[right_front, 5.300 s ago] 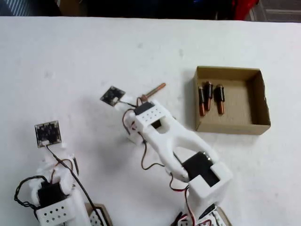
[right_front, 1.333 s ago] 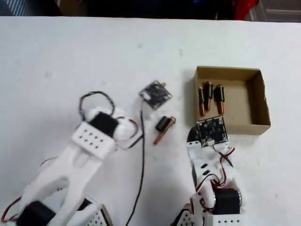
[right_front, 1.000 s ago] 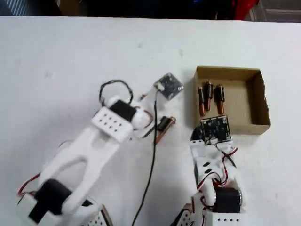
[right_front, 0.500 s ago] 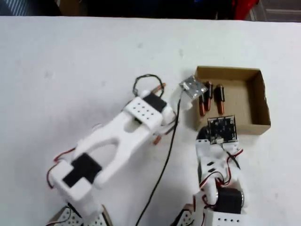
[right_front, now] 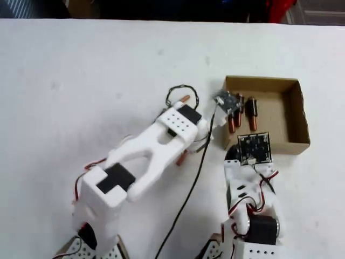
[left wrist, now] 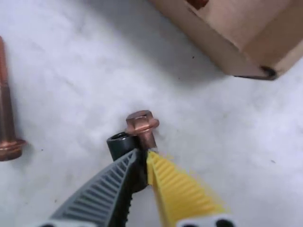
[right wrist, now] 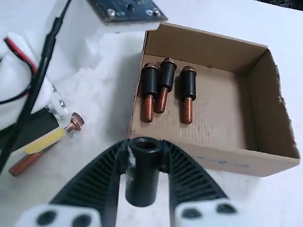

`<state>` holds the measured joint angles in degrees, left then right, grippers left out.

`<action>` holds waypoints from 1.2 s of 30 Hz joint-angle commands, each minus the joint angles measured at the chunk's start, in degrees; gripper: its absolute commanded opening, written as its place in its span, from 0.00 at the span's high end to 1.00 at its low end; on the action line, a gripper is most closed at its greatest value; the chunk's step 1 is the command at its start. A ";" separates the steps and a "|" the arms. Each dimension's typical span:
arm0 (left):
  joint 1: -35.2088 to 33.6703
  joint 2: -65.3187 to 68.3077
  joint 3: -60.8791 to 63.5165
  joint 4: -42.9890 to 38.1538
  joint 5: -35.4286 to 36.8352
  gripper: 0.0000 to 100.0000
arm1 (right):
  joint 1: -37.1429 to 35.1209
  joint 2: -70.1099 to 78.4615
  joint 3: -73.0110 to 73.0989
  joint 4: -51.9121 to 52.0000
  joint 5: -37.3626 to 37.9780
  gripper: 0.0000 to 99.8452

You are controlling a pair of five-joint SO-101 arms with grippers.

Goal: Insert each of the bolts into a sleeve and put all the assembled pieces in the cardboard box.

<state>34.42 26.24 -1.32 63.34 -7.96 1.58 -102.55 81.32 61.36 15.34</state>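
Observation:
My left gripper [left wrist: 143, 155] is shut on a copper bolt [left wrist: 142, 124], with a black sleeve [left wrist: 118, 142] pinched beside the bolt's head; I cannot tell whether the bolt passes through it. This is on the table just left of the cardboard box [right_front: 261, 80]. The bolt's threaded end [right_front: 181, 158] sticks out from under the left arm. A second loose bolt [right_front: 184, 99] lies behind that arm. My right gripper [right wrist: 143, 150] is shut on an upright black sleeve [right wrist: 143, 177] just short of the box's near wall [right wrist: 213, 161]. Three assembled pieces [right wrist: 163, 87] lie side by side in the box.
The left arm [right_front: 140, 156] stretches diagonally across the table's middle, its black cable [right_front: 188, 194] trailing toward the front edge. The right arm [right_front: 248, 189] stands close beside it at the front right. White table lies open to the left and behind.
Over the last second the left arm swung from the left toward the box and came over the bolt and sleeve, now gripping them. The right arm has barely shifted, still holding its sleeve.

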 commanded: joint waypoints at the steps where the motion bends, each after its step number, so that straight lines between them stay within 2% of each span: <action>1: 0.48 -0.13 -2.46 -1.14 0.62 0.91 | 0.84 -0.75 -0.35 -1.45 0.00 0.98; 12: 0.13 3.03 -4.04 -2.29 0.62 0.91 | 0.84 -0.75 -0.35 -1.45 0.00 0.98; 17: 0.48 6.11 -5.10 -2.11 0.62 0.84 | 0.75 -0.75 -0.35 -1.45 0.00 0.98; 20: 0.22 7.60 -5.80 -2.37 0.62 0.84 | 0.75 -0.75 -0.35 -1.45 0.00 0.98; 28: 0.13 11.03 -10.11 0.70 0.53 0.84 | 0.75 -0.75 -0.35 -1.45 0.00 0.98; 36: 0.31 13.67 -17.41 8.62 0.53 0.98 | 0.66 -0.75 0.53 -1.63 0.00 0.98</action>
<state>34.77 39.25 -15.82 69.85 -7.87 1.58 -102.55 81.67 61.36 15.34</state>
